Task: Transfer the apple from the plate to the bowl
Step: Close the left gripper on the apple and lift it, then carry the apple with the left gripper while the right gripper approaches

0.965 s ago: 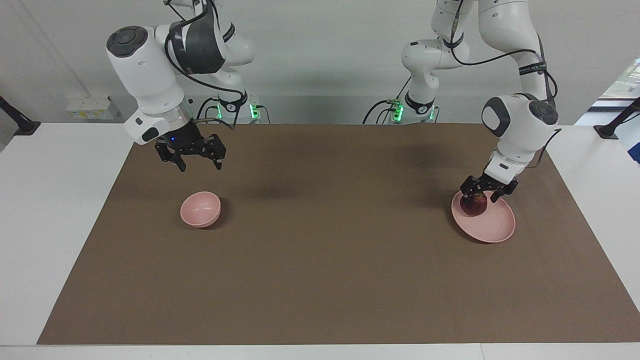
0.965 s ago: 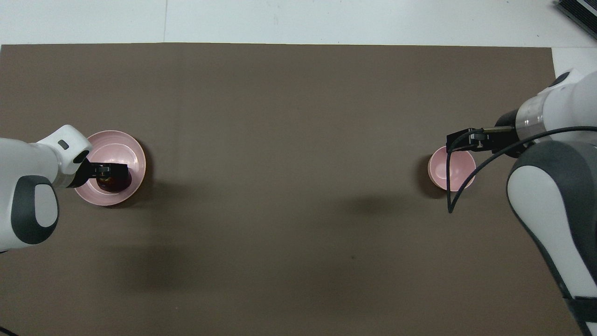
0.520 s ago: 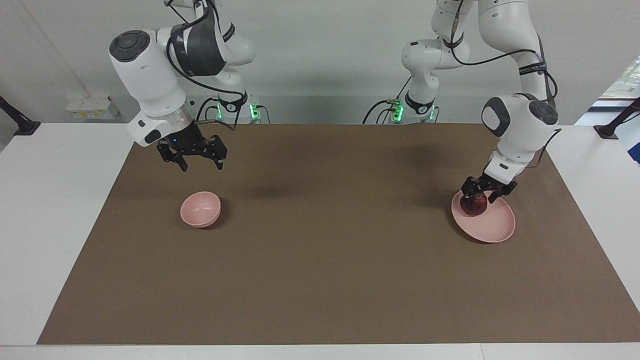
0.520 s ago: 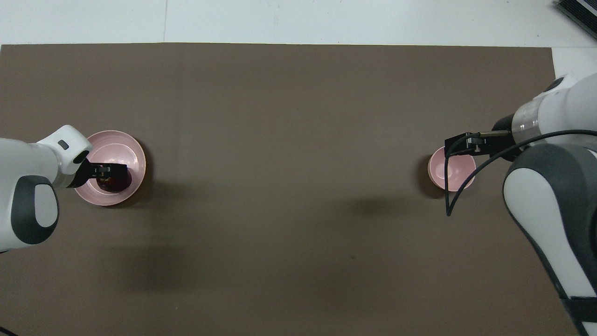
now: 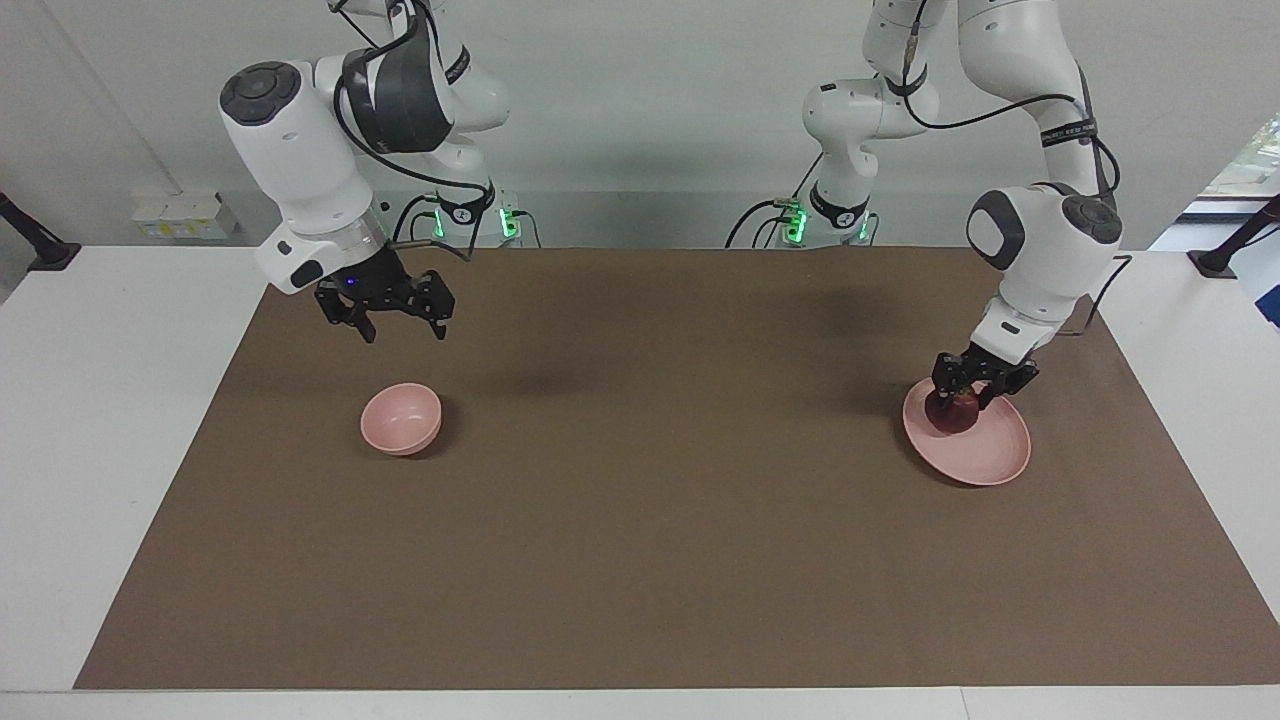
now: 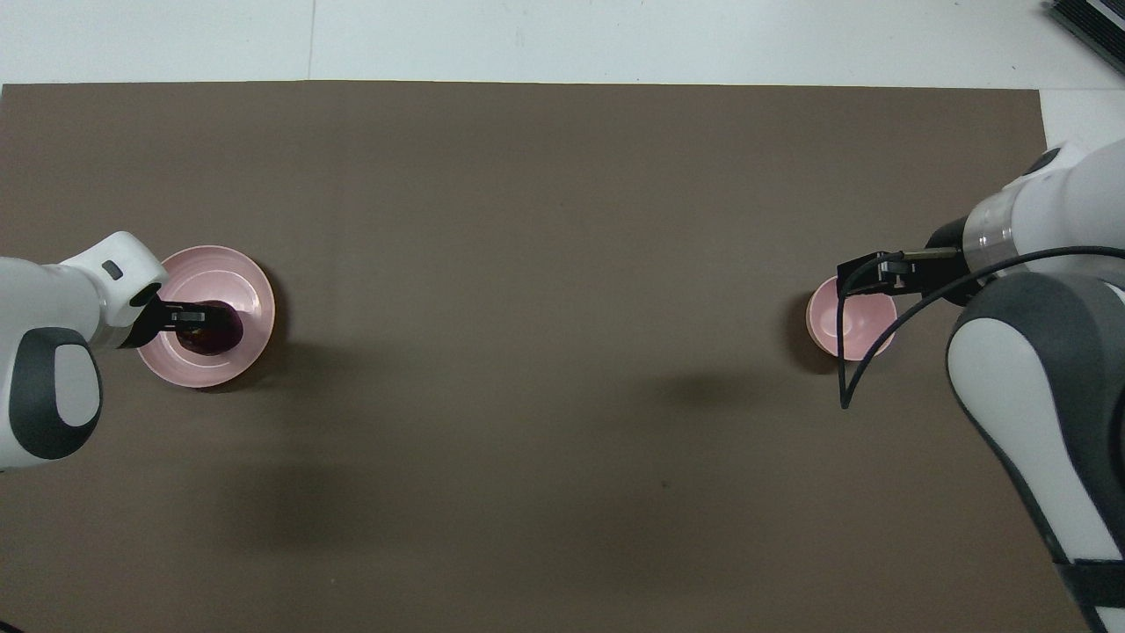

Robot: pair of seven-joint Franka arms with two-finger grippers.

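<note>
The dark red apple (image 5: pixel 953 412) sits on the pale pink plate (image 5: pixel 988 452) at the left arm's end of the brown mat. My left gripper (image 5: pixel 968 393) comes down onto the apple from above, its fingers closed against the apple's sides. In the overhead view the apple (image 6: pixel 215 330) lies on the plate (image 6: pixel 230 280) under the left gripper (image 6: pixel 195 315). The small pink bowl (image 5: pixel 400 418) stands empty at the right arm's end. My right gripper (image 5: pixel 398 322) hangs open in the air, above the bowl (image 6: pixel 851 323).
The brown mat (image 5: pixel 640 500) covers most of the white table (image 5: pixel 90 450). The right arm's black cable (image 6: pixel 844 360) hangs over the bowl in the overhead view.
My left gripper's fingers have closed in on the apple and shifted it slightly on the plate. My right gripper has barely moved.
</note>
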